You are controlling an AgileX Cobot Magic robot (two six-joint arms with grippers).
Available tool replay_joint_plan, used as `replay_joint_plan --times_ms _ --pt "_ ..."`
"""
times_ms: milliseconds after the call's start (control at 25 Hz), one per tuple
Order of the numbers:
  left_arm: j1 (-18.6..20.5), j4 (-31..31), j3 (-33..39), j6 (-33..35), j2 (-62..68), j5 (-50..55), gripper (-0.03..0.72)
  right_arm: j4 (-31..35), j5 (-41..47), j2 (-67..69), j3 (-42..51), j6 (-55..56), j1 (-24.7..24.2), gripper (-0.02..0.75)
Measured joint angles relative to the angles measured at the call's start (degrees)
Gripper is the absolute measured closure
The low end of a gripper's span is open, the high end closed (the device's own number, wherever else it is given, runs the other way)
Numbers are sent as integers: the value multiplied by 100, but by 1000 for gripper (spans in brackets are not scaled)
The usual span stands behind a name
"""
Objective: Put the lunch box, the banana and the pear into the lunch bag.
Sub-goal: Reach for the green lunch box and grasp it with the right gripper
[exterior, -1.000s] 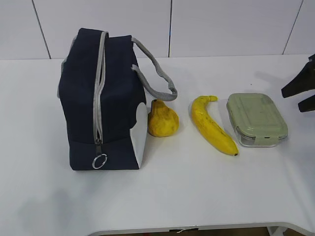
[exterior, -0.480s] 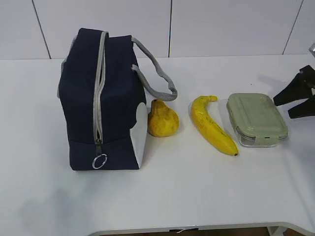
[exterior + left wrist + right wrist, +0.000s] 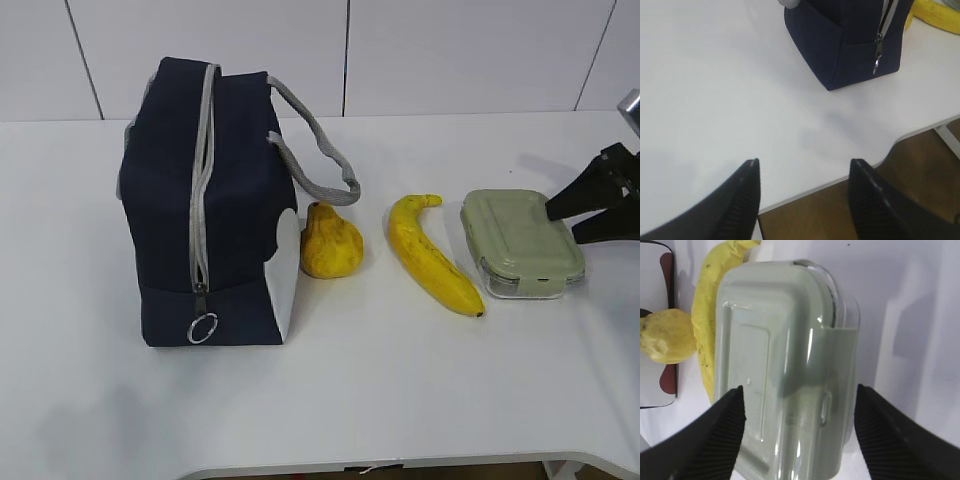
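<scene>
Sage-green clip lid and clear walls mark the flat rectangular lunch box [image 3: 522, 243], which lies on the white table [image 3: 400, 380] at the right end of the row, long axis running front to back. The black right gripper [image 3: 562, 219] hangs over its far right corner with jaws spread wide, one over the lid and one just off the box's right edge, holding nothing. Just left lies the long curved yellow banana [image 3: 431, 254], stem pointing away toward the wall, apart from the box. The plump yellow pear [image 3: 329, 241] stands neck-up beside the boxy navy-blue fabric lunch bag [image 3: 205, 200], zipper open. Bare table remains along the front edge. The left gripper [image 3: 805, 200] hovers open over the table's front edge.
</scene>
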Motion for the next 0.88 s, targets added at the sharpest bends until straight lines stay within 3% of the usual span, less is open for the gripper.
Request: replay_joint_plan --times_ms 880 --pt "0 0 22 0 0 0 286 387 -35 253 -9 -245 0 186"
